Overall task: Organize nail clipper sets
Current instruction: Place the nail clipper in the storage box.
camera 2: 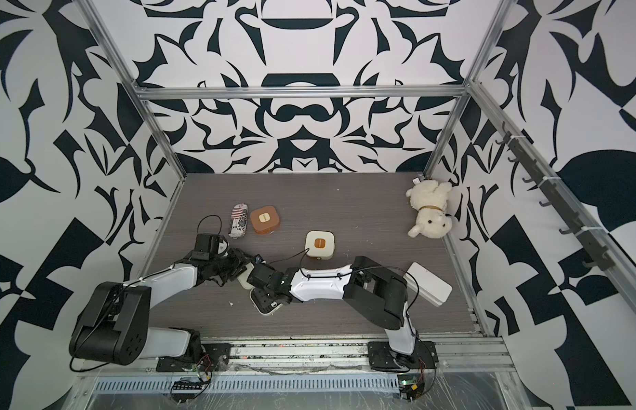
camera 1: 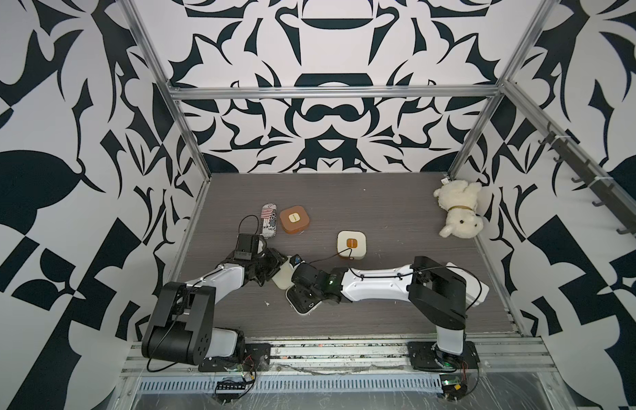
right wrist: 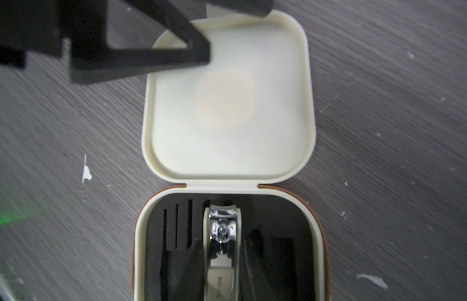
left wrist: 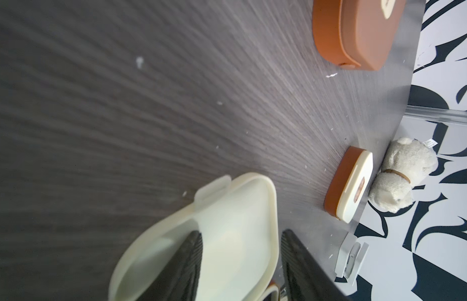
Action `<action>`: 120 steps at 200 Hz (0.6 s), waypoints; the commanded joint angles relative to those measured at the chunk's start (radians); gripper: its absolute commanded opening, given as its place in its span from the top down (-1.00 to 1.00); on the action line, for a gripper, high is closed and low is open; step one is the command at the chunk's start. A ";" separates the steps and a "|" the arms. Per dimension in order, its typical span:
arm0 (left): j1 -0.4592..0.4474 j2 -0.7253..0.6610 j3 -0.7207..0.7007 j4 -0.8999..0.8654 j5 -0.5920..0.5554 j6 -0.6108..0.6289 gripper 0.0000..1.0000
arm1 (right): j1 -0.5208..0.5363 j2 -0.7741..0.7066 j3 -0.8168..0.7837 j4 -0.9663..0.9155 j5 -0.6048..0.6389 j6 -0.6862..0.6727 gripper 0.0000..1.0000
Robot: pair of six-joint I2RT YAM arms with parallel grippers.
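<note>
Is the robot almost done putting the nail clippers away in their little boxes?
Looks done: the brown case and one cream case lie shut. In hand: the left fingers are open at the lid of the third case, while the right fingers seem to grip a clipper in its black insert. Still to do: let go of the clipper and shut that lid.

Brown case [camera 1: 294,219], cream lid [right wrist: 228,104], silver clipper [right wrist: 223,234]

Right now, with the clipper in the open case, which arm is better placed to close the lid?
Left, probably. The left pincer is open at the lid's edge, while the right pincer grips the clipper down in the case.
</note>
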 commanded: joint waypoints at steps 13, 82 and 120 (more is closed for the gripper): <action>0.001 0.098 -0.029 -0.146 -0.110 0.038 -0.07 | 0.007 0.005 -0.008 -0.097 -0.073 -0.039 0.84; 0.019 0.127 0.009 -0.165 -0.121 0.059 -0.06 | 0.006 0.050 0.015 -0.164 -0.083 -0.055 0.85; 0.027 0.129 0.016 -0.172 -0.124 0.067 -0.06 | 0.006 0.077 0.035 -0.241 -0.038 -0.031 0.86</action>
